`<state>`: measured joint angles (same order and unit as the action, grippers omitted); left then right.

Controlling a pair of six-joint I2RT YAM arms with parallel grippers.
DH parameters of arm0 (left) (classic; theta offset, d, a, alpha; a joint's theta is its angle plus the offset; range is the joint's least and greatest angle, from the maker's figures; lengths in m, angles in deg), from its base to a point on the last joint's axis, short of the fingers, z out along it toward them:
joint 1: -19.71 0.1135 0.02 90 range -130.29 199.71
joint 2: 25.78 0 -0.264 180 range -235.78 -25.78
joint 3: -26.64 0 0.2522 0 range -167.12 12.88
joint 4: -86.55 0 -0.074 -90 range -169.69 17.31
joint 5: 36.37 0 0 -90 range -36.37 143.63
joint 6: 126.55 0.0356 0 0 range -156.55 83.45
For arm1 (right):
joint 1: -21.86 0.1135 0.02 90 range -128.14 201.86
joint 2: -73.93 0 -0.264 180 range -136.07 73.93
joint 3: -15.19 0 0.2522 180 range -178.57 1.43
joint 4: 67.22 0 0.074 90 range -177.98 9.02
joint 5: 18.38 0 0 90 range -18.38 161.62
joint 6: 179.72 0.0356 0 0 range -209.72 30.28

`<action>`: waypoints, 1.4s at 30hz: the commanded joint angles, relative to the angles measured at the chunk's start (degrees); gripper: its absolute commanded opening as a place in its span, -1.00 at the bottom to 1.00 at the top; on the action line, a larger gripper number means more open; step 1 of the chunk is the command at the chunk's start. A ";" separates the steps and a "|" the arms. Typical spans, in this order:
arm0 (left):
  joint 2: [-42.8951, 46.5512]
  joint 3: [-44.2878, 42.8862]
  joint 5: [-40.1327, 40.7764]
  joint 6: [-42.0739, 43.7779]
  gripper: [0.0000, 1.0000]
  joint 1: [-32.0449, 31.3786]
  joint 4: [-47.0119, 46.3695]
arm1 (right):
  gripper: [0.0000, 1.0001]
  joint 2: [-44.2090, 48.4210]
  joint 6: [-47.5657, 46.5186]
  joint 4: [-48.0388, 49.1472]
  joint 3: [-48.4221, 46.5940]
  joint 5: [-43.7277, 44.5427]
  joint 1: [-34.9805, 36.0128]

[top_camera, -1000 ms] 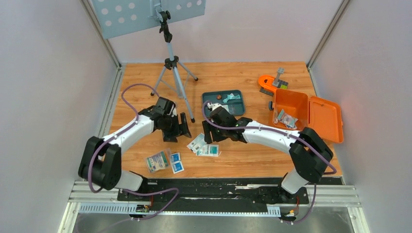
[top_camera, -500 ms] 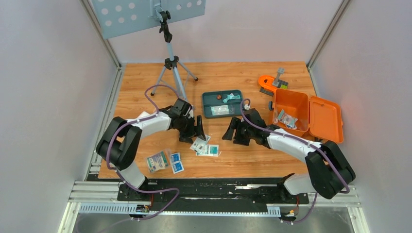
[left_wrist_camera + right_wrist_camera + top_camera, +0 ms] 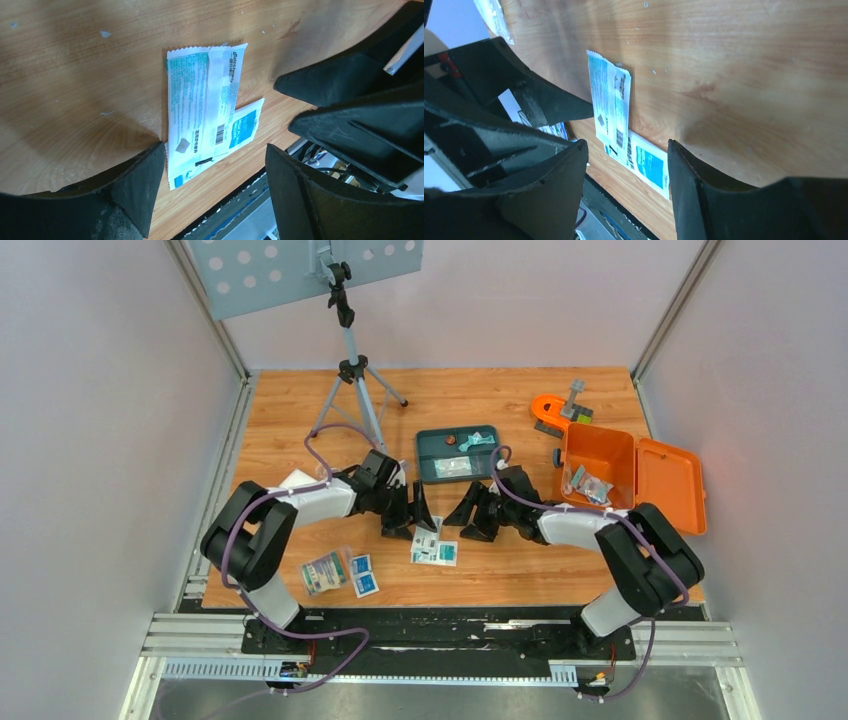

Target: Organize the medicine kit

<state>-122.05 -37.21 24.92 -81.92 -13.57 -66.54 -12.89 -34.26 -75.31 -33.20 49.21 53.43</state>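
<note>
- Position: the left hand (image 3: 417, 514) and the right hand (image 3: 463, 512) sit low over the middle of the bench (image 3: 520, 570). They face each other, close together but apart.
- Task item: 2 flat sachets (image 3: 434, 549) lie on the bench just nearside of both hands. The long sachet (image 3: 200, 100) appears to overlap the blue-printed sachet (image 3: 243, 127).
- Left hand state: spread wide, holding nothing. Its wrist view shows 1 fingertip (image 3: 142, 185) just beside a corner of the long sachet, with the other finger beyond the blue-printed sachet.
- Right hand state: likewise spread wide and empty. Its wrist view frames the same 2 sachets between its fingers.
- Destinations: the teal tray (image 3: 422, 460) sits just behind the hands. The orange case (image 3: 600, 445) stands open well apart to the right, with some packets already inside. Further loose packets (image 3: 340, 572) lie near the left arm.
- Risk 1, collision: both hands address the same spot. If both descend together, the fingers are likely to clash, since each wrist view already shows the other hand crowding in.
- Risk 2, failed pinch: the sachets are thin and lie flat. Fingers closing on the bench may slide over them or push them away without lifting anything.
- Risk 3, double pick: because the sachets overlap, a grasp may drag both. 1 could then drop off on the way to the tray or case.
- Recommendation: 1 hand should work the sachets while the other holds clear.
</note>
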 commanded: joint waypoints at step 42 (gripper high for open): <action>-0.63 7.70 1.92 -2.72 -0.33 3.95 -7.40 | -1.00 -17.12 12.26 24.65 -2.28 -9.63 2.98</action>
<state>-123.07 -30.67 23.39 -86.33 -9.57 -76.09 -32.15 -20.91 -51.03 -34.62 38.15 56.25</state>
